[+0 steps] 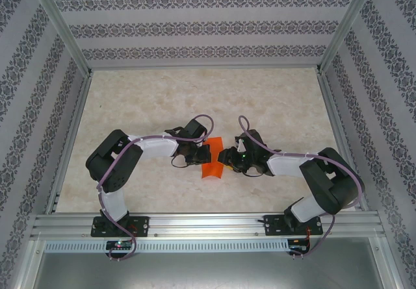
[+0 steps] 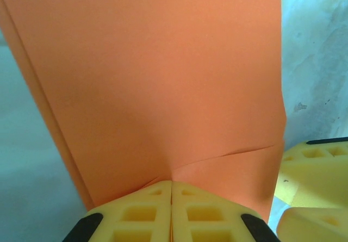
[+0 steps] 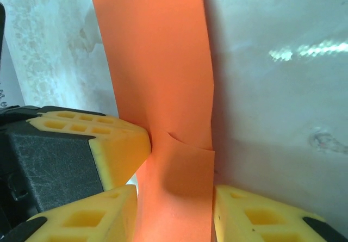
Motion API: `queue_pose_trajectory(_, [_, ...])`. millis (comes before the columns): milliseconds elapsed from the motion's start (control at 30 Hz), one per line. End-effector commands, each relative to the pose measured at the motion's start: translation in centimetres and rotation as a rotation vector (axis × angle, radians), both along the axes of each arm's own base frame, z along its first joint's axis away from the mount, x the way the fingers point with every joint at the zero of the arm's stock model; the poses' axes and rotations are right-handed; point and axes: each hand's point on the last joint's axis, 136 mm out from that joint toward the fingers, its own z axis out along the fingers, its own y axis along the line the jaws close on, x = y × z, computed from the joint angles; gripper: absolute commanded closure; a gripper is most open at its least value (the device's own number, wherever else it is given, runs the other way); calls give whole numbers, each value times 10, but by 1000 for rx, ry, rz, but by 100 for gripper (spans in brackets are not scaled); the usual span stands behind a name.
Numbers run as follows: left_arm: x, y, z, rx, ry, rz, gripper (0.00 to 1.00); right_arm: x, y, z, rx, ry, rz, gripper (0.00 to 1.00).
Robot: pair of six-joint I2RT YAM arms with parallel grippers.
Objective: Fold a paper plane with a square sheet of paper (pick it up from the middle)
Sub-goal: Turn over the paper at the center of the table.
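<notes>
Amid patterned walls (image 1: 195, 29), over table (image 1: 195, 94): left end effector (image 2: 172, 193) pinching paper (image 2: 163, 79).

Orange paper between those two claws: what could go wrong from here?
The folded bright orange paper sheet is pinched at one edge by the shut left claw, so it might droop or slip. A slanting wrinkle runs from that pinch; any tug could deepen it or tear the sheet. The right claw stands open around the paper and could snag it when moving.
</notes>
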Motion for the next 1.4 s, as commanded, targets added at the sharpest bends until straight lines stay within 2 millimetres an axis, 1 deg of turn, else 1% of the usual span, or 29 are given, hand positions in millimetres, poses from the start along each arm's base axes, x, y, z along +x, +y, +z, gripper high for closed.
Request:
queue_pose_trajectory(0, [-7, 12, -6, 72, 0, -11, 92, 11, 0, 12, 19, -62, -13, 57])
queue_pose_trajectory(100, [-7, 13, -6, 73, 1, -9, 92, 15, 1, 17, 51, -80, -10, 56])
queue_pose_trajectory(167, [-8, 13, -7, 74, 3, -6, 92, 16, 7, 23, 96, -98, 18, 56])
queue_pose_trajectory(300, [-8, 13, -8, 74, 6, -9, 92, 20, 6, 24, 103, -113, 14, 55])
queue_pose_trajectory(367, [-9, 14, -8, 78, 7, -9, 92, 21, 9, 26, 126, -112, 28, 55])
queue_pose_trajectory(533, [-8, 15, -7, 81, 5, -7, 92, 23, 11, 24, 135, -106, 35, 55])
queue_pose_trajectory(600, [-9, 15, -7, 84, 5, -7, 92, 22, 13, 22, 139, -99, 52, 53])
queue_pose_trajectory(733, [-8, 15, -6, 83, 5, -8, 92, 22, 9, 16, 121, -88, 44, 53])
queue_pose_trajectory(1000, [-9, 18, -5, 99, 0, -8, 92, 14, -4, 7, 87, -56, 37, 52])
queue_pose_trajectory(1167, [-8, 19, -7, 105, 3, -2, 92, 4, -1, 12, 126, -34, 64, 52])
queue_pose_trajectory(1300, [-9, 18, -7, 103, 5, -4, 92, -7, -1, 12, 130, -15, 83, 54])
queue_pose_trajectory(1367, [-9, 18, -7, 102, 6, -3, 92, -9, 0, 13, 126, -9, 88, 54])
